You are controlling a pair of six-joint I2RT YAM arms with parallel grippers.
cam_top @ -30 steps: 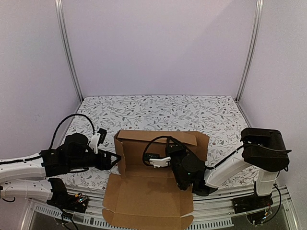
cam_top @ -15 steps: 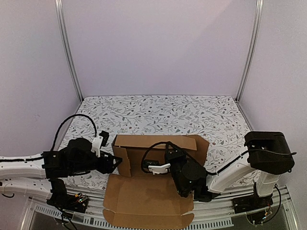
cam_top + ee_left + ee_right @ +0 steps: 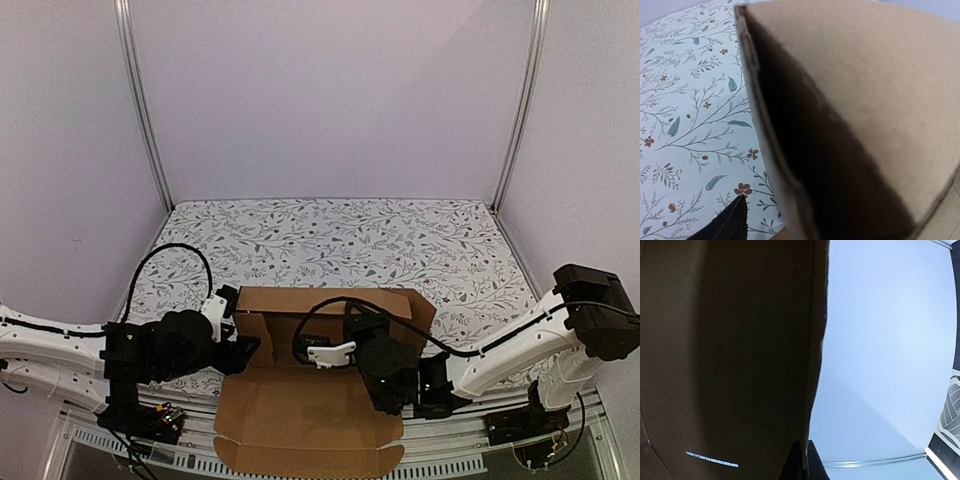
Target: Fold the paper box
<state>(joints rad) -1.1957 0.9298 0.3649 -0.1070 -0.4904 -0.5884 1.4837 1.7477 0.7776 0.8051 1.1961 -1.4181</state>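
The paper box (image 3: 300,412) is plain brown cardboard at the table's near edge. Its back wall (image 3: 330,300) stands up and its front flap lies flat, hanging over the edge. My left gripper (image 3: 243,350) is open at the box's left side flap. In the left wrist view that flap (image 3: 865,100) fills the right side, one dark fingertip (image 3: 734,221) shows to its left, and the other finger is hidden. My right gripper (image 3: 350,338) is at the front edge of the box's upper panel. In the right wrist view it (image 3: 807,459) is shut on the edge of a cardboard panel (image 3: 730,350).
The table has a floral cloth (image 3: 330,235). Metal frame posts (image 3: 140,110) and lilac walls enclose it at the back and sides. A metal rail (image 3: 120,440) runs along the near edge under the overhanging flap.
The back wall has come slightly forward. Both arms have come nearer the table's near edge. My left gripper is still up against the left side flap.
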